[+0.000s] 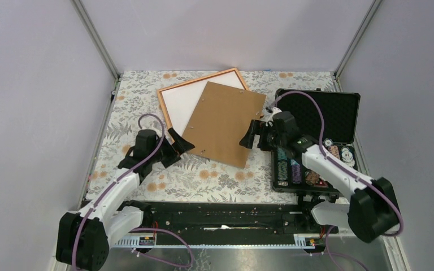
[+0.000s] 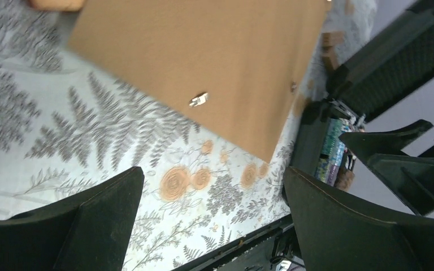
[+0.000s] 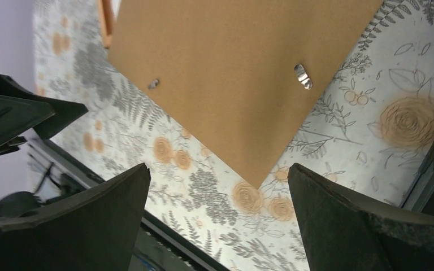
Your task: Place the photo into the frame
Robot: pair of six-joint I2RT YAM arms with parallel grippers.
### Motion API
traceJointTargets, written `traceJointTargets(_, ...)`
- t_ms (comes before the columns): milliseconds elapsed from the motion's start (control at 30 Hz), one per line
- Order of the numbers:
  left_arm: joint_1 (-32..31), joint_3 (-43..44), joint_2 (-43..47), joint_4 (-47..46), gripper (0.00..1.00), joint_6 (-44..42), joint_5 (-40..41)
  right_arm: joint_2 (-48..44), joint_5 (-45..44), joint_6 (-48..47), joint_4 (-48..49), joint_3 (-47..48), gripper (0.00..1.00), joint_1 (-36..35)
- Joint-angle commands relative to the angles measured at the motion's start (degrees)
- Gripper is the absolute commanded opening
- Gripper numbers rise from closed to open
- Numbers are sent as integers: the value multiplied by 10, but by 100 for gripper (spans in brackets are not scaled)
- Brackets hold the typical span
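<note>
You are looking down on a table (image 1: 130, 113) covered with a pale cloth printed with grey ferns and orange flowers. Plain grey walls (image 1: 34, 84) close it in on three sides.

On the right lies an open black case (image 1: 322, 113), with rows of coloured chips (image 1: 296, 169) in its near half. At the centre a brown backing board (image 1: 223, 121) lies at a slant. Its far left part overlaps the frame (image 1: 199, 79), which sits at the far centre. A white sheet (image 1: 183, 104) fills the part of the frame's opening that shows.

Your left arm reaches in from the near left. The left gripper (image 1: 176, 148) has its jaws spread wide and nothing between them, just beside the board's near left corner. Your right arm reaches in from the near right, over the case. The right gripper (image 1: 253, 132) is also spread wide and empty, at the board's right edge. Each wrist camera looks across the cloth at the board's near corner, with the other gripper off to one side.

The board hides the frame's near right part. You cannot tell whether the white sheet is the photo lying face down. Neither gripper touches the board. Small metal clips (image 3: 302, 76) dot the board's face.
</note>
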State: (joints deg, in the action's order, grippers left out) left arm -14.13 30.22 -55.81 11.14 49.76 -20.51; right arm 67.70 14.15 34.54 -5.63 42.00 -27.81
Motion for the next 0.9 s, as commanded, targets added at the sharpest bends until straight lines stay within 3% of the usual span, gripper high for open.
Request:
traceJointTargets(0, -7, -60, 28, -15, 99, 105, 72, 73, 10, -120, -76, 67, 100, -10)
traceJointTargets(167, -50, -89, 1, -115, 99, 165, 92, 164, -49, -143, -74, 153, 100, -28)
traceJointTargets(367, -92, -101, -75, -221, 99, 205, 130, 370, -180, -203, -141, 401, 100, -23)
traceJointTargets(467, -100, -102, -122, -271, 99, 214, 129, 473, -180, -201, -142, 524, 100, 2)
traceJointTargets(700, -104, -87, -179, -279, 99, 206, 157, 693, -143, -201, -200, 854, 100, 64)
traceJointTargets(867, -104, -95, -190, -286, 99, 209, 177, 757, -157, -220, -193, 928, 100, 83)
